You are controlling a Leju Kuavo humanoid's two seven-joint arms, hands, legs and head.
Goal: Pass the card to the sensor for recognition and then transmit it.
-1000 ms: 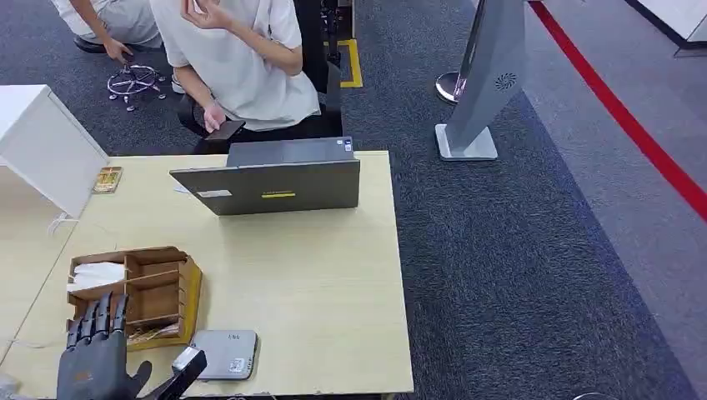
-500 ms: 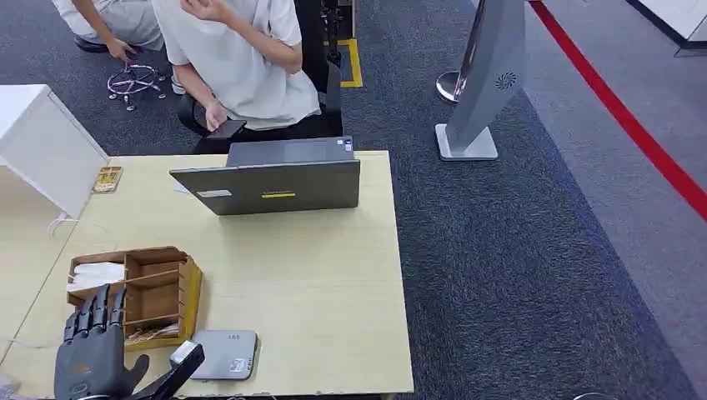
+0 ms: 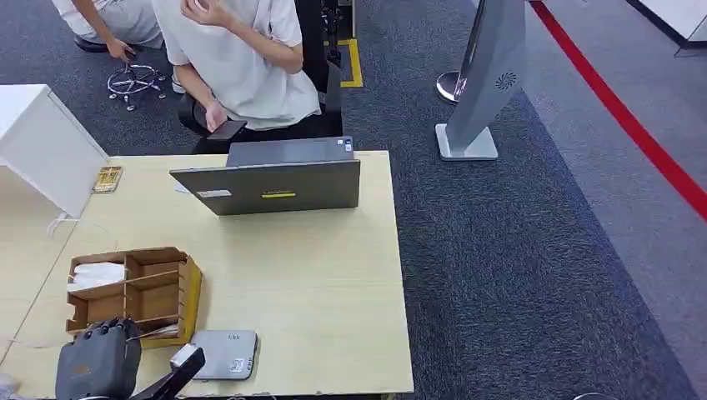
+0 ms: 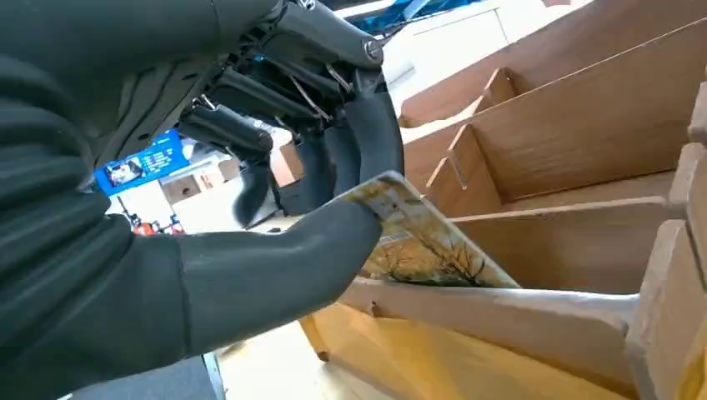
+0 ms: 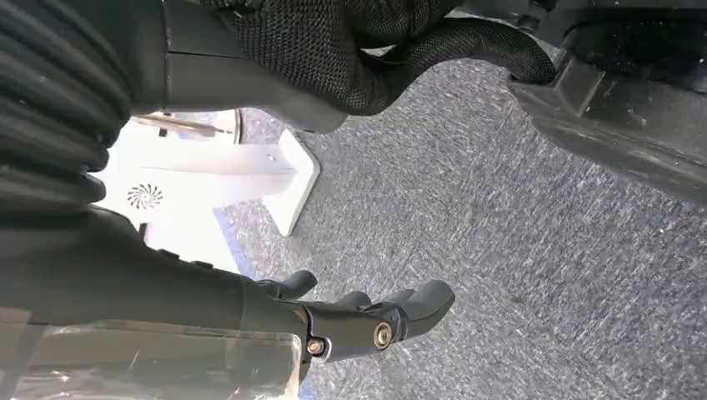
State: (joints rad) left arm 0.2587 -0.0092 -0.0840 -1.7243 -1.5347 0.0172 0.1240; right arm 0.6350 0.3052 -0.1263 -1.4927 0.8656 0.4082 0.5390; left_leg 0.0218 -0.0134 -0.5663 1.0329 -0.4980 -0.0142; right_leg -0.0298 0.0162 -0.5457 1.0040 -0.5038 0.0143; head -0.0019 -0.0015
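The card [image 4: 427,248], printed with a tree picture, stands tilted in the near compartment of the wooden organizer [image 3: 188,287] at the table's front left. My left hand [image 3: 98,363] is over that compartment with its fingers curled down. In the left wrist view the thumb [image 4: 275,267] presses one face of the card and the dark fingers [image 4: 367,142] sit behind it, so the hand pinches the card. The grey flat sensor [image 3: 223,353] lies on the table just right of the organizer. My right hand [image 5: 367,321] hangs over the carpet and holds nothing, its fingers loosely extended.
A grey laptop [image 3: 275,185] stands open at the table's far side, with a seated person [image 3: 238,67] behind it. A white box [image 3: 42,146] sits at the left. A grey kiosk stand [image 3: 483,83] rises from the carpet to the right.
My left hand's fingers, spread straight over the organizer before, have curled down and closed on the card. The hand has lowered slightly.
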